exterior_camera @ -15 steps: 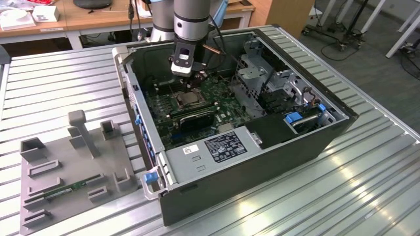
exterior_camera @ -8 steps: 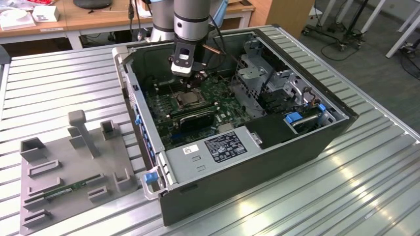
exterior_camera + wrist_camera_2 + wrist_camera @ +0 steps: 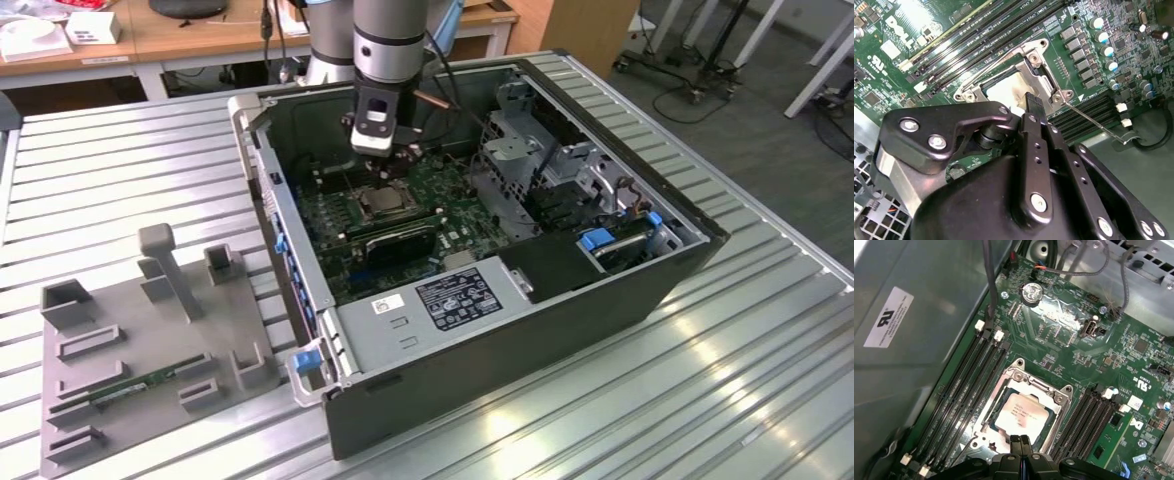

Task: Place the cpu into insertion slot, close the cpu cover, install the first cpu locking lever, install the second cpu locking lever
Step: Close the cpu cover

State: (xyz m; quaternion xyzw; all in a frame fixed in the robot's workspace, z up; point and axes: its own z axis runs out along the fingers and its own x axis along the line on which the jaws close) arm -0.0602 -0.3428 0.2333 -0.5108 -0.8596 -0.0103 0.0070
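Above the cpu (image 3: 1021, 412), upright arm (image 3: 387, 40), pincer (image 3: 1020, 441) closed.

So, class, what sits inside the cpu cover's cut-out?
The cpu, its metal top showing through the cover. The slot beneath cannot be seen, as both of them hide it.

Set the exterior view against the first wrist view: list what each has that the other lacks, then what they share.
Exterior view: the open computer case on a slatted table, a grey fixture tray at the exterior view's left, the arm reaching down into the case. First wrist view: the coin-cell battery, a white sticker on the case wall, the print on the cpu. Shared: the green motherboard, the cpu seated inside the flat cpu cover, the shut pincer beside the cover's edge.
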